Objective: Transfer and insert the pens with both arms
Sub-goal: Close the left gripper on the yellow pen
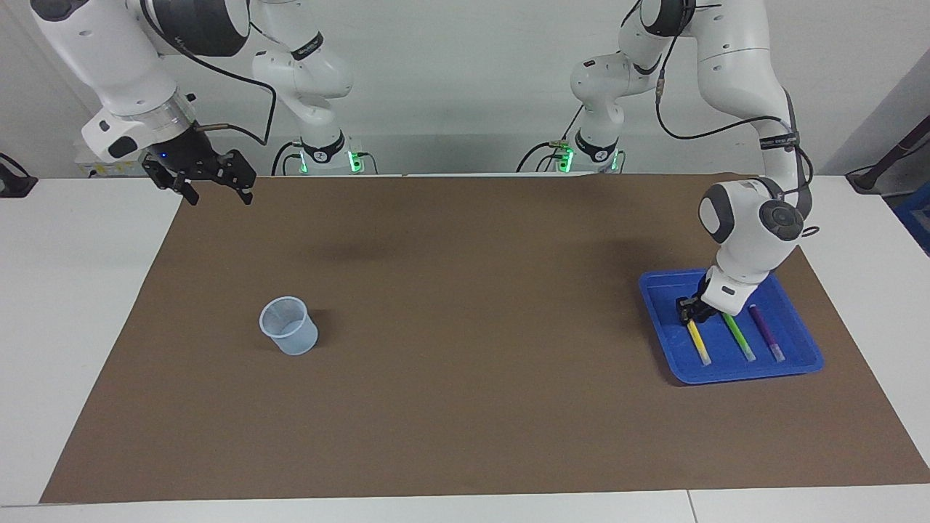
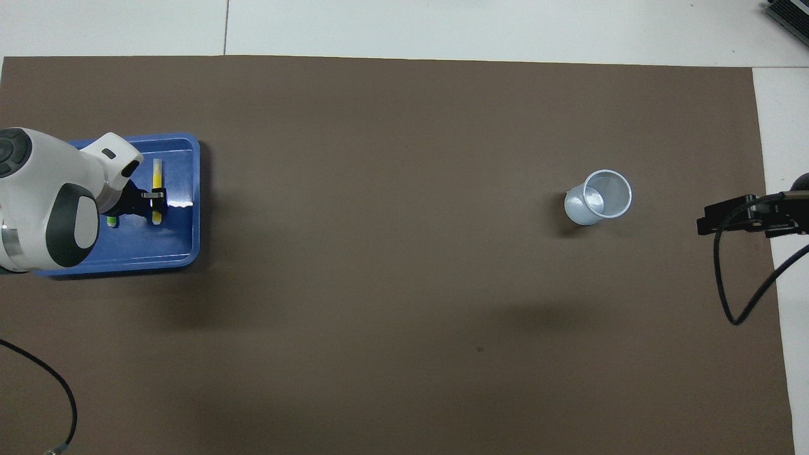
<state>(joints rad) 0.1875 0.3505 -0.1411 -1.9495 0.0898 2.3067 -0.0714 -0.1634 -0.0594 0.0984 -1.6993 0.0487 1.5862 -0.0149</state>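
Down in the blue tray [image 1: 799, 359], left tool [image 1: 690, 314] is closing on the yellow pen [image 1: 699, 343]; right tool [image 1: 218, 190] spread.

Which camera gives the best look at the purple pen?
The facing view: the purple pen lies in full sight in the blue tray, beside the green pen. In the overhead view the left arm covers it; only yellow and a bit of green show.

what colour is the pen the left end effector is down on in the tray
Yellow. The left end effector is at the yellow pen in the blue tray; facing view shows it best.
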